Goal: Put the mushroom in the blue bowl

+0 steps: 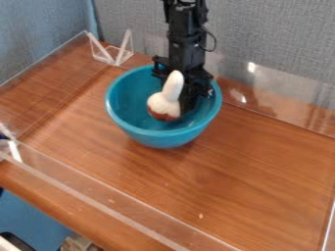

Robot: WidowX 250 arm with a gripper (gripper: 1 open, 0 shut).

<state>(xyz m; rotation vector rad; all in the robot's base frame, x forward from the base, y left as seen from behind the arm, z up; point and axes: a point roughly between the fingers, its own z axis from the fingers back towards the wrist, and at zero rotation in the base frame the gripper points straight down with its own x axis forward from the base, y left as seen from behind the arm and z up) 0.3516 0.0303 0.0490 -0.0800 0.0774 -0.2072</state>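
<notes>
End effector (179,86) clamped on the mushroom (167,92), low inside the blue bowl (137,123)

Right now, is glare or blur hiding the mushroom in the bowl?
Camera view: the mushroom reads clearly, pale stem up, cap down inside the blue bowl; the dark pincer shows little detail; glare streaks the clear wall at right; image is soft and low-resolution overall.
</notes>
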